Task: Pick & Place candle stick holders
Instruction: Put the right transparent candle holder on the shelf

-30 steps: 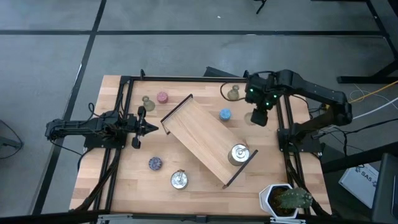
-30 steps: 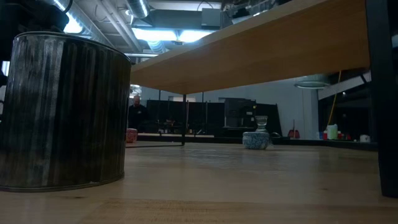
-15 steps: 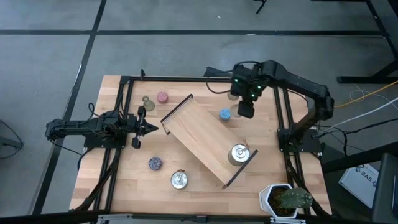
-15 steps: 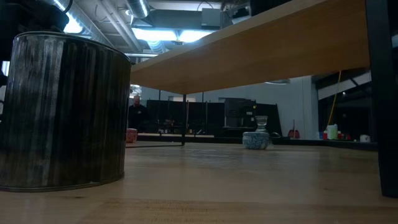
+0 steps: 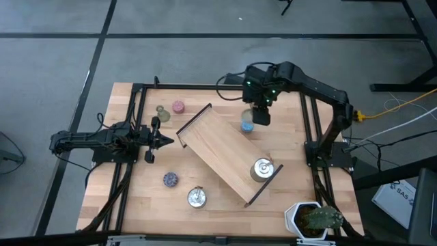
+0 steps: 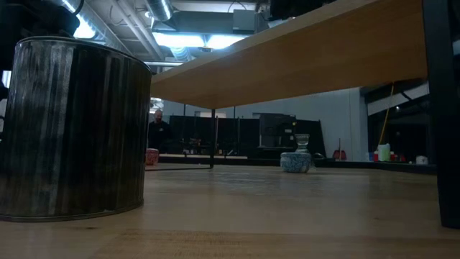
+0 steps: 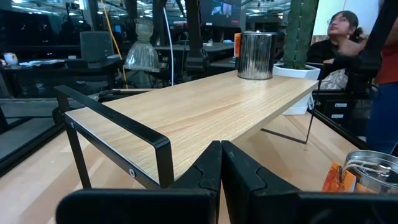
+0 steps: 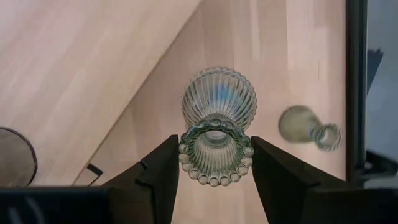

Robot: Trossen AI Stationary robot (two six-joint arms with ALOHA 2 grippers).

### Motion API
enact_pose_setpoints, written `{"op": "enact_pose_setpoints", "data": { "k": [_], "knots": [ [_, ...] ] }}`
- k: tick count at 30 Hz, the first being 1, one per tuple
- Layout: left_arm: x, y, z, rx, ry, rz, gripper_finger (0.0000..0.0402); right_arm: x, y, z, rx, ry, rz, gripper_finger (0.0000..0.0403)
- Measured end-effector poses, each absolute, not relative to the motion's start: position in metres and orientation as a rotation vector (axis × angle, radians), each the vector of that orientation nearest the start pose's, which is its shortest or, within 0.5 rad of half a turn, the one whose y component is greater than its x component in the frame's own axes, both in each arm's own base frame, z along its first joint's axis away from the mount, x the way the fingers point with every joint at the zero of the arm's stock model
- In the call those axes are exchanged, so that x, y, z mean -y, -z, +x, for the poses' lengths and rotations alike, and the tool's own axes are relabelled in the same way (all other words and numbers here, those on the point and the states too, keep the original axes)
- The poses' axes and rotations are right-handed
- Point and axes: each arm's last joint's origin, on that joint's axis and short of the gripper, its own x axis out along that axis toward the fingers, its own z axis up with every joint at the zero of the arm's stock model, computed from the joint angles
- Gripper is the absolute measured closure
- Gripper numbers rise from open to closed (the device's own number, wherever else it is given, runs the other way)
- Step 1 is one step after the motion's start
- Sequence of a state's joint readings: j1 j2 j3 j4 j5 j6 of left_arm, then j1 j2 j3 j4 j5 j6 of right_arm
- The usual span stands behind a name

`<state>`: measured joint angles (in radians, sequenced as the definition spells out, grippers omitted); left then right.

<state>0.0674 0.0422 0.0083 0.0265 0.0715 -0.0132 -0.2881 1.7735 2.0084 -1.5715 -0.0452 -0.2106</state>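
My right gripper (image 8: 214, 155) hangs over the table's far right part, shut on a clear olive-green bell-shaped holder (image 8: 217, 102). In the high view it (image 5: 259, 116) is just above the blue holder (image 5: 246, 126). A second olive-green holder (image 8: 306, 127) rests on the table close by. A third (image 5: 162, 111) and the pink one (image 5: 178, 106) stand at the far left. The purple holder (image 5: 171, 179) and a silver one (image 5: 197, 197) stand near the front. Another silver holder (image 5: 262, 169) stands on the wooden tray (image 5: 218, 147). My left gripper (image 5: 166, 141) waits at the left, shut and level. My right gripper pinches the holder's beaded top rim (image 8: 186, 163) between its two fingers, one on either side. The fingers come from above, pointing down. The holder hangs upright below them, its ribbed bell downward, lifted clear of the table.
The long tray lies slantwise across the middle, raised on black metal legs (image 7: 118, 130). A potted plant (image 5: 314, 219) stands at the near right corner. Black frame rails (image 5: 308, 123) run along both sides. People sit beyond the table (image 7: 342, 31).
My right gripper has carried the olive-green holder toward the table's left and a little toward the far edge, from beside the right rail to above the blue holder. Its wrist has rolled on the way. The holder stays upright and clear of the table.
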Motion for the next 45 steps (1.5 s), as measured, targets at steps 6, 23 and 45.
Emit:
{"op": "enact_pose_setpoints", "data": {
  "k": [6,23,45],
  "knots": [
    [-0.005,-0.166,0.100,-0.007,0.004,-0.014,0.0398,0.083,-0.388,0.319,-1.303,0.002,-0.040,0.0222],
    [-0.005,-0.166,0.100,-0.007,0.004,-0.014,0.0398,0.059,-0.389,0.327,-1.276,-0.111,-0.150,0.0222],
    [-0.005,-0.166,0.100,-0.007,0.004,-0.014,0.0398,0.032,-0.411,0.351,-1.166,-0.140,-0.135,0.0222]
  ]
}}
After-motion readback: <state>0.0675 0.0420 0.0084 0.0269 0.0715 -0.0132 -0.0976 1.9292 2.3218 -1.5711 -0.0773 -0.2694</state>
